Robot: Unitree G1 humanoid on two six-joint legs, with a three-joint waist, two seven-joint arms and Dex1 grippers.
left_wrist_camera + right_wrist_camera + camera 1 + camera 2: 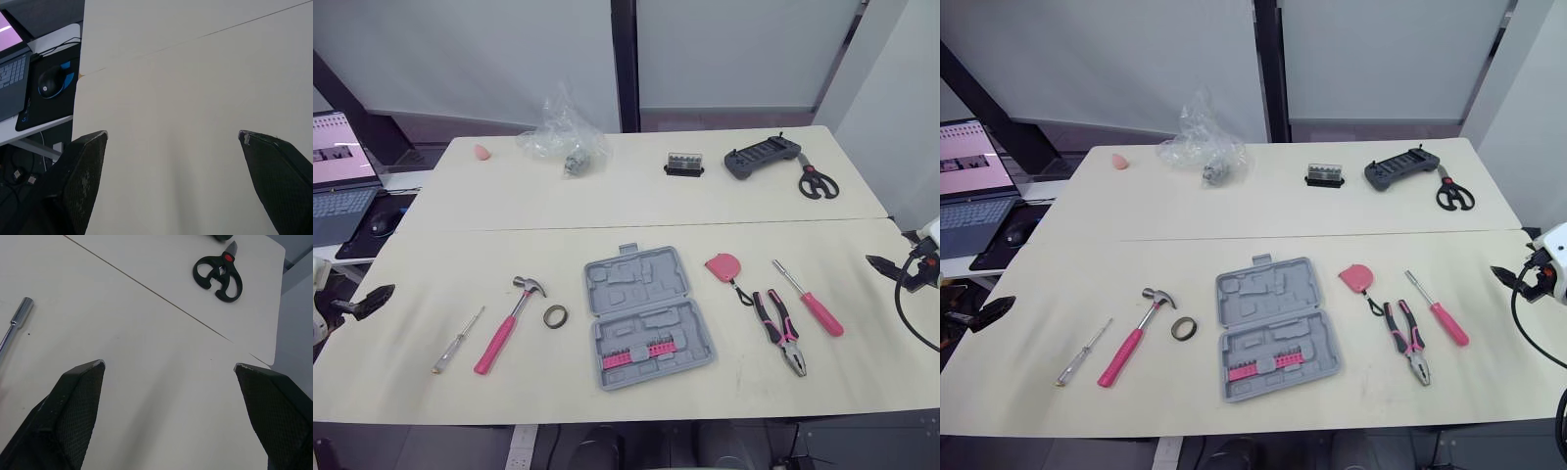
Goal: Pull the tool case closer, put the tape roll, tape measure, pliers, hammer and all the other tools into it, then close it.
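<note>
1. Under everything lies the pale table (440, 255), with the tool case near its middle and the tools loose around it
2. Grey tool case (646, 315): it lies open flat, lid half on the far side, with a row of pink bits in the near half and the other recesses empty. Pulling it closer looks like the step in hand, not yet begun
3. Left gripper (172, 133): it is well to the left of the case, by the table's edge, jaws wide and holding nothing. Right gripper (168, 364): it is well to the right of the case, jaws likewise wide and empty. The next move likely calls for a reach inward to the case's near edge, then a drag toward the robot
4. Hammer (506, 321): pink-handled, left of the case
5. Pliers (783, 331): right of the case
6. Pink-handled driver (811, 300): right of the case, beyond the pliers
7. Thin screwdriver (458, 341): farthest left of the case
8. Tape measure (724, 265): pink, just right of the case's lid half
9. Tape roll (555, 316): a small dark ring just left of the case, between it and the hammer
</note>
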